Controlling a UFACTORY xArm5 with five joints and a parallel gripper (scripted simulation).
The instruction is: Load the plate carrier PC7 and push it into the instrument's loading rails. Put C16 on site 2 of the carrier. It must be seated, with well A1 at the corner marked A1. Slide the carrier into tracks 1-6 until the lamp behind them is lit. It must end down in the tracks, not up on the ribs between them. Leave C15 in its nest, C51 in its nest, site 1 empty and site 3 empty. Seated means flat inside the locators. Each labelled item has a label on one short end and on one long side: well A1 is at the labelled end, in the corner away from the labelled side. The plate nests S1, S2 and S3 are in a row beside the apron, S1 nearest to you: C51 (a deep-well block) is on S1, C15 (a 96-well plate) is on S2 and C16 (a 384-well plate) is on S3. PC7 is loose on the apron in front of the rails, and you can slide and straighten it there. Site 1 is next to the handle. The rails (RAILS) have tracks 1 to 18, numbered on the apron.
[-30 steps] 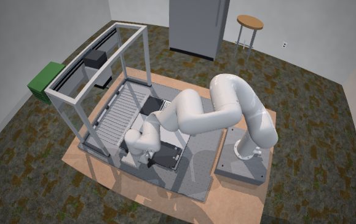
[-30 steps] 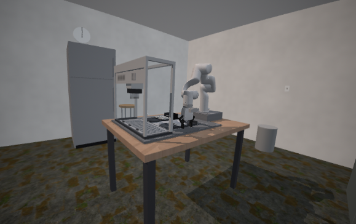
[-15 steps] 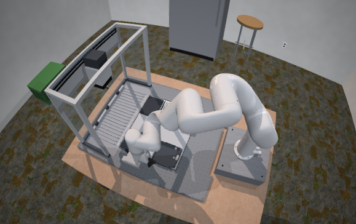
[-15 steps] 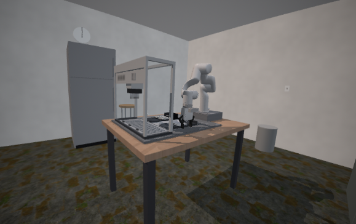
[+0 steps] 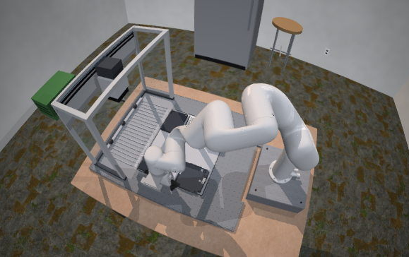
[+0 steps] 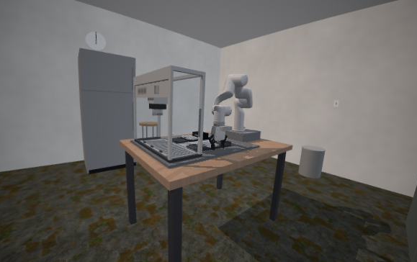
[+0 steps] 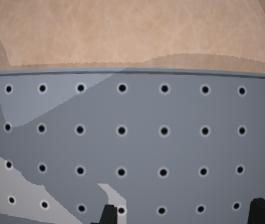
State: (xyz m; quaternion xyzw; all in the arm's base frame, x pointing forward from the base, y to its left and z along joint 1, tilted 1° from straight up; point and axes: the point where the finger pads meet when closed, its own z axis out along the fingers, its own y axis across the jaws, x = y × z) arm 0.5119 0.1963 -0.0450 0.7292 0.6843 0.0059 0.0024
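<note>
My gripper (image 5: 173, 184) is open and empty, low over the front of the deck. In the wrist view its two dark fingertips stand wide apart over the perforated grey baseplate (image 7: 136, 143), with nothing between them. It also shows in the exterior view (image 6: 217, 144). A dark block, C51 (image 5: 192, 179), sits just to the right of the gripper. A dark plate, C16 (image 5: 174, 120), lies at the far end of the nest row. The arm hides C15 and most of the carrier; a dark end piece (image 5: 142, 169) shows by the rails (image 5: 142, 130).
The instrument's grey frame (image 5: 114, 81) stands over the rails, with a post (image 5: 108, 157) close to the left of the gripper. The arm's base block (image 5: 281, 183) is at the right. The wooden table edge (image 7: 130, 23) lies just beyond the baseplate.
</note>
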